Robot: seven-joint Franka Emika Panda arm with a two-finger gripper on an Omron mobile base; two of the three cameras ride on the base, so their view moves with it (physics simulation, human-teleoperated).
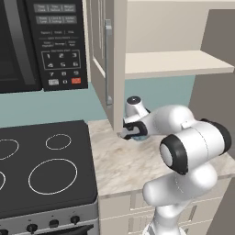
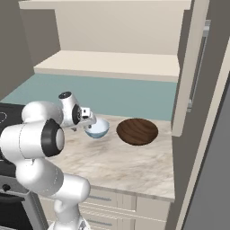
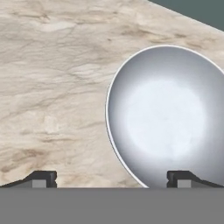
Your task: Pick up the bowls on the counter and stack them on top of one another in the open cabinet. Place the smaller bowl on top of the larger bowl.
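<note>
Marbled tabletop [image 1: 119,165] in the left base view, claw [image 1: 128,132] low at the open cabinet [image 1: 110,55] door's foot. Right base view: claw [image 2: 90,121] at the small blue bowl's [image 2: 98,129] rim, brown bowl [image 2: 137,131] just beside. Hand view: jaws wide apart, holding nothing, one fingertip [image 3: 183,178] over the blue bowl [image 3: 164,118].

We see a pale blue smaller bowl [image 2: 97,129] with a glossy whitish inside, a dark brown, wood-grained larger bowl [image 2: 137,131], a beige marbled tabletop [image 2: 121,166], and a black stovetop [image 1: 43,167] with white rings.
</note>
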